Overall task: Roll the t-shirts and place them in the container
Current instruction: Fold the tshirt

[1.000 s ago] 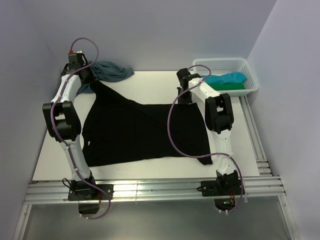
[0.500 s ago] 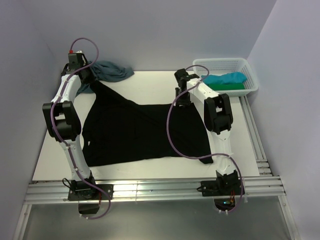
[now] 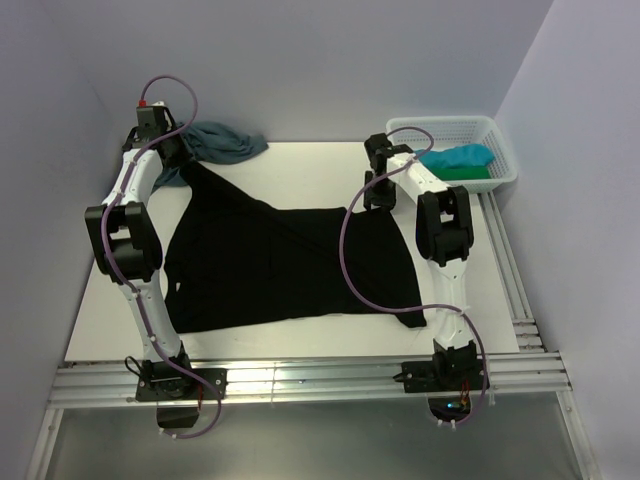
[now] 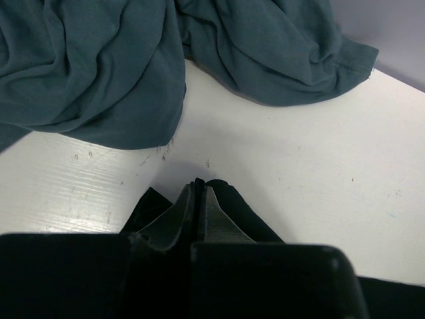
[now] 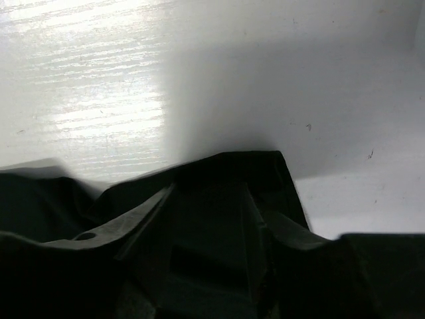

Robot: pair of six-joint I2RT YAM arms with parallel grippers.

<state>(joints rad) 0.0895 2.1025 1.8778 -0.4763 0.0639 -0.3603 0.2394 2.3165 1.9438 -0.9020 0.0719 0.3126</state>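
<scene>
My left gripper [image 4: 199, 193] stays pinched tight on 1 corner of the large black cloth t-shirt [image 3: 290, 265], just beside the crumpled dusty-blue cloth t-shirt [image 4: 99, 66]. My right gripper [image 5: 209, 193], clamped 1 second ago, now has its fingers parted and holds nothing. It hovers over the black shirt's far corner on the white table [image 3: 300, 170], shifted slightly toward the white mesh basket [image 3: 440, 121].

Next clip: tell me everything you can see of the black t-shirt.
The black t-shirt is plain soft cloth, lying mostly flat on the white table with a diagonal fold across its middle. Its far left corner is drawn out to a point and pinched in the shut left tool, just short of the blue shirt. The right tool stands open over the far right corner, gripping nothing.
</scene>
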